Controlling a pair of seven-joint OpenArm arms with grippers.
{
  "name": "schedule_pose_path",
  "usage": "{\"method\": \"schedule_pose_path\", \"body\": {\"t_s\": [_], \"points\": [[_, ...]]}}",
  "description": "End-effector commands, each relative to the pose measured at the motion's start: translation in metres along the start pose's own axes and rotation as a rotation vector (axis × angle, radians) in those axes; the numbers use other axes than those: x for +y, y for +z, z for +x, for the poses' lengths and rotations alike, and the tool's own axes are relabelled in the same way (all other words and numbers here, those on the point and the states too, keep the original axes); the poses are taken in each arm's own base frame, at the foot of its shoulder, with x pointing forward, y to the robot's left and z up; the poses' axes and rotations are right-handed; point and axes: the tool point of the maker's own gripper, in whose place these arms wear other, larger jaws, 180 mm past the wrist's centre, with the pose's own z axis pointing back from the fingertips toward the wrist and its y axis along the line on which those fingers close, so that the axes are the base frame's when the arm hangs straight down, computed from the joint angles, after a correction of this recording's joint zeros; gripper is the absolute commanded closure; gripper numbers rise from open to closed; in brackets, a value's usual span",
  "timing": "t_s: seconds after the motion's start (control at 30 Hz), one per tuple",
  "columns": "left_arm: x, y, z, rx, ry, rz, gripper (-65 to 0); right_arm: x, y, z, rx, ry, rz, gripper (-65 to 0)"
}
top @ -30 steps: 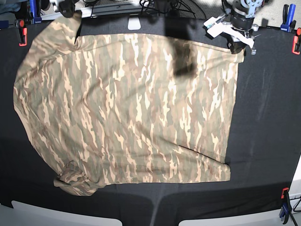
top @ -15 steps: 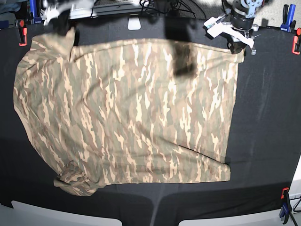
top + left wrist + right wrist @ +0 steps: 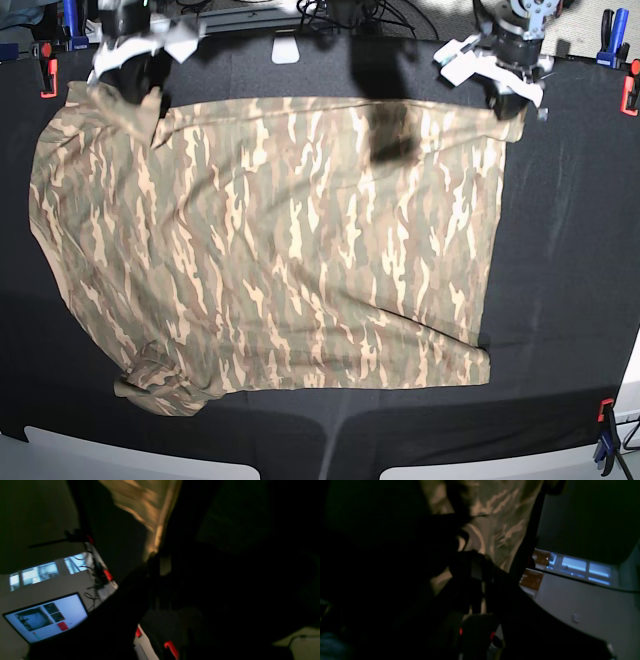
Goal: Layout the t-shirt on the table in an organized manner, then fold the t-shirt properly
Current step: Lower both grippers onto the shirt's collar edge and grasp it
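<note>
The camouflage t-shirt [image 3: 280, 250] lies spread over most of the black table [image 3: 570, 250], with a bunched sleeve at its near left corner. My left gripper [image 3: 512, 103] is shut on the shirt's far right corner. My right gripper [image 3: 148, 92] is shut on the far left corner, where the cloth is rucked up. In the left wrist view a strip of shirt [image 3: 145, 502] runs down into the dark left gripper [image 3: 153, 556]. The right wrist view shows the shirt [image 3: 505, 517] hanging right behind the right gripper [image 3: 470, 555]; the fingers are too dark to make out.
Red clamps [image 3: 48, 75] [image 3: 630, 92] sit at the table's far corners and another clamp [image 3: 605, 425] at the near right edge. A dark shadow [image 3: 390, 130] falls on the shirt's far middle. A lit monitor [image 3: 47, 617] stands beyond the table.
My right gripper has come down from the far edge toward me, bringing the shirt's far left corner with it. The left gripper has shifted slightly nearer, and the far edge lies straighter.
</note>
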Motion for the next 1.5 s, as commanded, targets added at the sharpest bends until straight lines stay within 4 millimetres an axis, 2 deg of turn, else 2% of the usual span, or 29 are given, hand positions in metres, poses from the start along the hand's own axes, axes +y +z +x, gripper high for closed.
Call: {"method": "schedule_pose_path", "body": {"t_s": [0.0,0.13,0.23,0.37,0.53,0.7,0.87,1.03,1.27,1.37,1.47], "points": [[0.015,0.003,0.005,-0.023,0.009,0.046,0.0,-0.012,-0.003,0.005,-0.023,-0.019,-0.034,0.0],[0.032,0.007,0.017,-0.066,0.066,0.099,0.0,-0.028,-0.022,0.010,-0.027,-0.066,-0.059,0.0],[0.036,0.004,0.025,-0.107,0.110,0.098,0.0,-0.043,-0.035,0.013,-0.028,-0.105,-0.091,0.0],[0.039,-0.010,0.028,-0.109,0.232,0.047,0.0,-0.060,-0.051,0.018,-0.032,-0.167,-0.110,0.0],[0.065,-0.028,0.034,-0.125,0.308,0.070,0.0,-0.074,-0.067,0.027,-0.053,-0.210,-0.099,0.0],[0.083,-0.037,0.040,-0.142,0.334,0.105,0.0,-0.092,-0.077,0.046,-0.075,-0.284,-0.152,0.0],[0.077,-0.038,0.054,-0.152,0.431,0.065,0.0,-0.116,-0.086,0.065,-0.101,-0.353,-0.215,0.0],[0.074,-0.038,0.070,-0.170,0.508,0.045,0.0,-0.142,-0.094,0.074,-0.121,-0.385,-0.277,0.0],[0.101,-0.047,0.072,-0.182,0.524,0.112,0.0,-0.160,-0.101,0.073,-0.120,-0.421,-0.304,0.0],[0.113,-0.051,0.063,-0.169,0.535,0.148,0.0,-0.168,-0.104,0.063,-0.097,-0.439,-0.314,0.0],[0.116,-0.054,0.057,-0.158,0.583,0.139,0.0,-0.179,-0.108,0.049,-0.062,-0.477,-0.327,0.0]]}}
